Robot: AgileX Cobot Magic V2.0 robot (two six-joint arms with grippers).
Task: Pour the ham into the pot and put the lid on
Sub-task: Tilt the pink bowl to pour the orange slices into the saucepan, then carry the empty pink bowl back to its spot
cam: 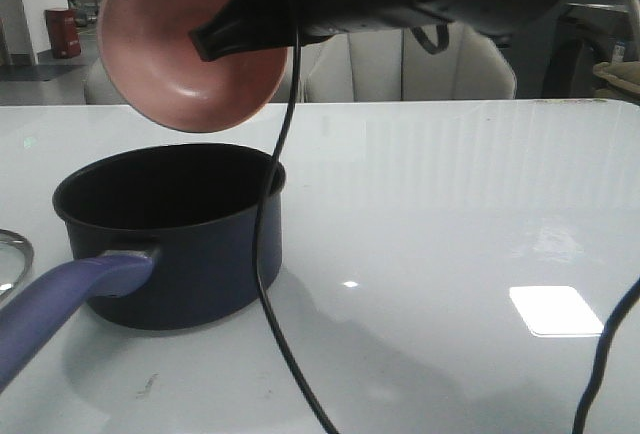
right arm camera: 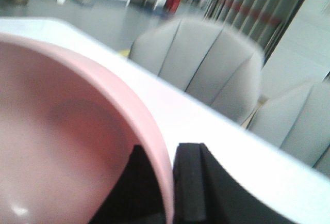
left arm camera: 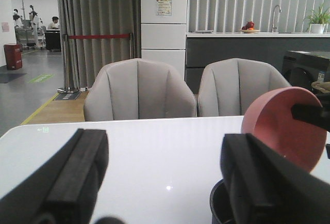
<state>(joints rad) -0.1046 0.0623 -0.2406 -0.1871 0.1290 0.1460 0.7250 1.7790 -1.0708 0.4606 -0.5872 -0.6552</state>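
Observation:
The dark navy pot [cam: 180,254] stands at the left of the table, its purple-blue handle [cam: 60,304] pointing toward me; its black inside shows no ham that I can make out. My right gripper [cam: 215,36] is shut on the rim of the pink bowl [cam: 185,39], which is tipped on its side above the pot, its inside empty. In the right wrist view the fingers [right arm camera: 188,182] pinch the bowl's rim [right arm camera: 154,146]. My left gripper [left arm camera: 165,172] is open and empty, low over the table left of the pot [left arm camera: 221,203]. Only an edge of the glass lid [cam: 12,259] shows at far left.
The white table [cam: 450,254] stretches to the right. A black cable [cam: 275,254] hangs from the right arm in front of the pot; another [cam: 610,354] is at the right edge. Grey chairs [cam: 410,64] stand behind the table.

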